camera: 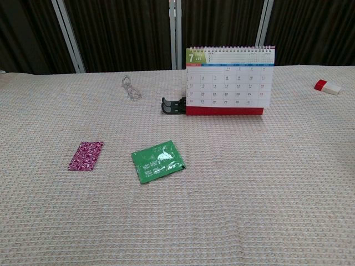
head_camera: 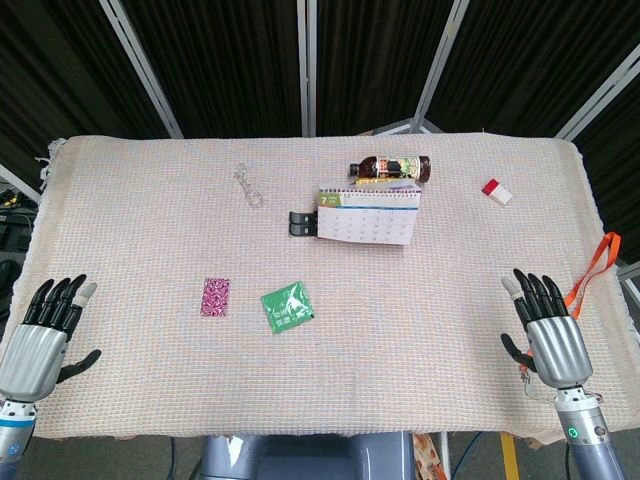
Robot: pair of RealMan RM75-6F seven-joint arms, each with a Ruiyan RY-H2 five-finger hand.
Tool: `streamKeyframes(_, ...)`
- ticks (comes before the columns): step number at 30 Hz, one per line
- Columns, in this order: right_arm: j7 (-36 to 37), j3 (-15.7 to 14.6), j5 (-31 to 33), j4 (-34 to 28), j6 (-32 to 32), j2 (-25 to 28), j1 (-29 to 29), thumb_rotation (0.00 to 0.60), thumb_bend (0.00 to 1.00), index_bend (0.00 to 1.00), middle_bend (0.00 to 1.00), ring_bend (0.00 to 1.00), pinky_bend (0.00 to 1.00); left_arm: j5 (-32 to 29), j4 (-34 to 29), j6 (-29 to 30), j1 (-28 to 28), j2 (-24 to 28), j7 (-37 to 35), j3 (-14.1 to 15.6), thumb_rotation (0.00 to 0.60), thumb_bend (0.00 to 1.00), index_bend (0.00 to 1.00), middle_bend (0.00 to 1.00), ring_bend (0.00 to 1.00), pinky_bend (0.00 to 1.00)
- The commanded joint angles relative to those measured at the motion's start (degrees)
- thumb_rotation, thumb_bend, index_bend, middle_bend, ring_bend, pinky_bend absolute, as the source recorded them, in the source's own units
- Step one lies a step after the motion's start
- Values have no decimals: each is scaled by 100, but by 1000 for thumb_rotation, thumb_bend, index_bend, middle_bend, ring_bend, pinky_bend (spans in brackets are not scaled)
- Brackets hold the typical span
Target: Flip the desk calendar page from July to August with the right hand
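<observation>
The desk calendar (head_camera: pixel 368 215) (camera: pixel 229 80) stands upright toward the back middle of the table, showing a page marked 7. My right hand (head_camera: pixel 545 330) hovers over the table's near right edge, fingers spread and holding nothing, far from the calendar. My left hand (head_camera: pixel 42 335) hovers over the near left edge, fingers apart and empty. Neither hand appears in the chest view.
A brown bottle (head_camera: pixel 390 168) lies behind the calendar. A black clip (head_camera: pixel 302 223) (camera: pixel 173 105) sits at its left. A green packet (head_camera: pixel 287 307) (camera: pixel 157 160), a maroon packet (head_camera: pixel 215 296) (camera: pixel 85 155), a metal chain (head_camera: pixel 248 185) (camera: pixel 131 87), a red-white eraser (head_camera: pixel 497 191) (camera: pixel 328 86) and an orange strap (head_camera: pixel 595 270) lie around.
</observation>
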Motion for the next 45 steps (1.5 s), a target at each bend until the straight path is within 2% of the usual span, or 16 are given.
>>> streamKeyframes(1,13,0,11,-6,-15,1,-1,600,233,22,0,0,0,-9,-1,-20,-3,-5,14,6,600,92,0,0,0,0)
streamKeyframes(9,130,50,69,-168,-172,10,89,600,233,22,0,0,0,2,-12,16,6,-1,17,-5,600,92,0,0,0,0)
streamKeyframes(13,421,268,355,-559,-456,-23,270,600,232,41,31,8,20,17,-15,42,7,10,-2,-11,600,92,0,0,0,0)
streamKeyframes(16,652,551,827,-977,-823,-81,457,600,231,75,240,204,246,21,-21,41,1,14,-18,-15,600,92,0,0,0,0)
streamKeyframes(18,951,803,1365,-1403,-1230,-119,613,600,237,89,443,424,417,27,-28,55,-1,22,-36,-23,600,92,0,0,0,0)
streamKeyframes(21,1529,1195,2317,-1963,-1978,-116,856,600,271,93,625,614,526,50,-45,81,-1,39,-64,-25,600,92,0,0,0,0)
streamKeyframes(24,1918,1503,3170,-2198,-2705,-90,1117,600,300,94,701,685,564,81,-52,111,5,60,-88,-18,600,93,0,0,0,0)
streamKeyframes(29,2212,1753,4168,-2074,-3468,-272,1456,600,320,94,714,696,568,96,-51,154,17,91,-172,-18,600,93,0,0,0,0)
streamKeyframes(32,2435,1844,4709,-1645,-3888,-582,1664,600,328,94,714,696,568,101,-60,203,27,116,-231,-34,600,93,0,0,0,0)
streamKeyframes(37,2522,1920,5048,-1111,-4181,-863,1865,600,337,94,713,696,568,115,-66,244,35,142,-285,-41,600,92,0,0,0,0)
streamKeyframes(45,2605,1989,5244,-634,-4480,-1143,2044,600,341,142,711,695,567,116,-81,239,25,151,-297,-55,600,93,0,0,0,0)
